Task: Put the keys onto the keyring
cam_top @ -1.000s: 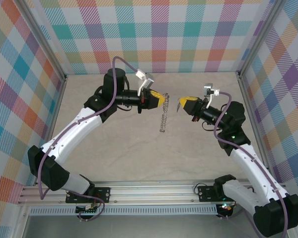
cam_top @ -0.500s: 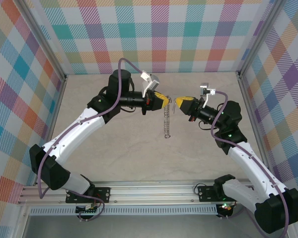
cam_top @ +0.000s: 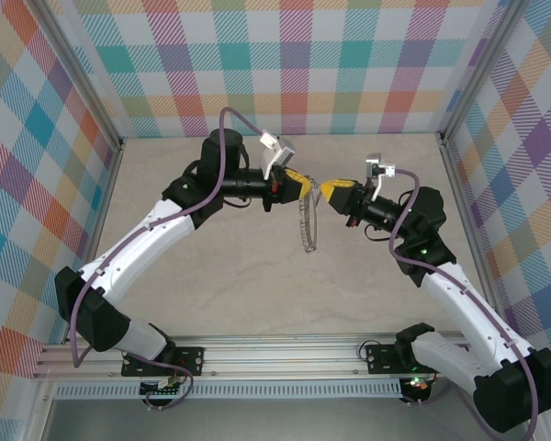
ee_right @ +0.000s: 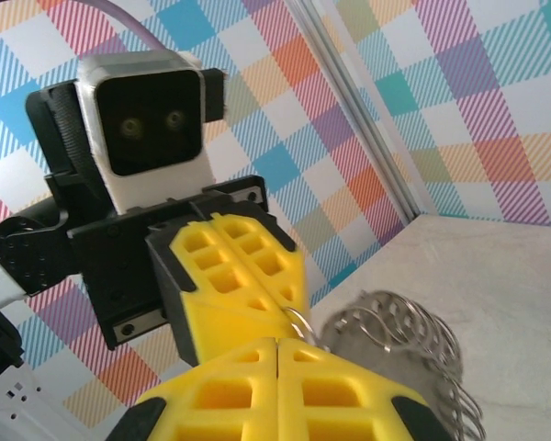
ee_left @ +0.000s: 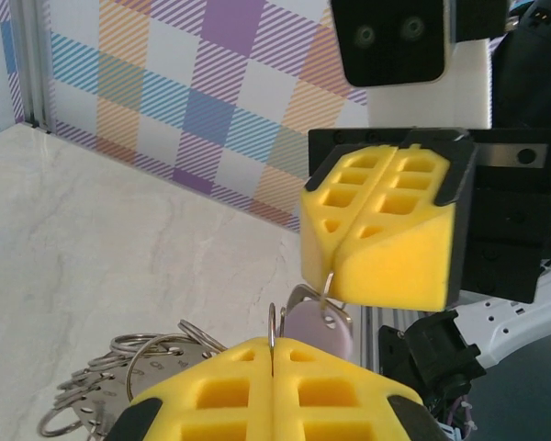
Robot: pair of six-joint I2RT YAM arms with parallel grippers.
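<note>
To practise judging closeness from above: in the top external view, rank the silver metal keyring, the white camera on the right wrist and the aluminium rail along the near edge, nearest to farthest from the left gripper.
1. The silver metal keyring: hangs from the left gripper, just below it.
2. The white camera on the right wrist: off to its right.
3. The aluminium rail: far below, at the near edge.

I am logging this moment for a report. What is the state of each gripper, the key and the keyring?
left gripper: shut on the keyring's rim.
right gripper: shut on the key's top.
key: held up beside the keyring; threaded or not, cannot tell.
keyring: hanging from the left gripper.
</note>
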